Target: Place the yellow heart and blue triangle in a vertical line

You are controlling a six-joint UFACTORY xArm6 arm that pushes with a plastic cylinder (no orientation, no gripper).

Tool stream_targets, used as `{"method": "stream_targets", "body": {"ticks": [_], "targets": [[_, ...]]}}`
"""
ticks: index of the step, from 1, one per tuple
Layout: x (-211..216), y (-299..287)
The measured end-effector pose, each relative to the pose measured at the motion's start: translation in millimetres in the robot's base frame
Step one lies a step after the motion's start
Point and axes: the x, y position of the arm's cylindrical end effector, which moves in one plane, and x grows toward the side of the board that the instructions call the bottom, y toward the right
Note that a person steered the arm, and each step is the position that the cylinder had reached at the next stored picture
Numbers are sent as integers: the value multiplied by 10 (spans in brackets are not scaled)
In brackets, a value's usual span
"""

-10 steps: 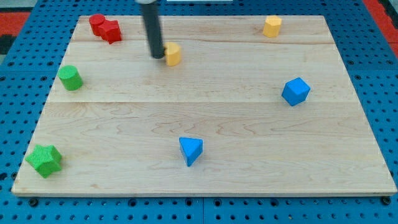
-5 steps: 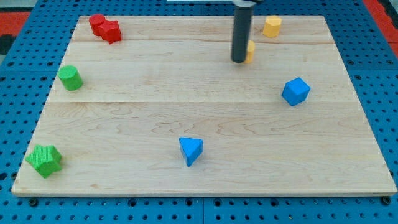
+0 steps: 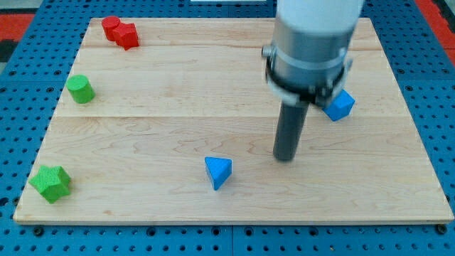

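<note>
Arm body is showing as a broad, pale grey-white cylinder (image 3: 316, 21) entering from the far edge. Below it a darker grey metallic collar (image 3: 307, 71) is ringing the housing, with small lugs protruding at its left and right sides. A straight, dark charcoal rod (image 3: 290, 131) is extending from the collar, ending in my tip (image 3: 285, 158), blunt and flat. Image is motion-blurred; screws, cables, markings not discernible.

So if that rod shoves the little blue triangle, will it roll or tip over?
Probably neither. The blue triangle rests flat on the smooth wooden board, so it should slide. Its corners suggest it may swivel if my tip, now to its right, hits off-centre.
</note>
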Motion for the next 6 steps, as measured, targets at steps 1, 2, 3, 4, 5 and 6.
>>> {"method": "stream_targets", "body": {"ticks": [1,2,3,4,5,6], "targets": [[315,-338],[248,-974],[22,-1398],[-205,-1531],[-205,-1026],[-257,-589]]}}
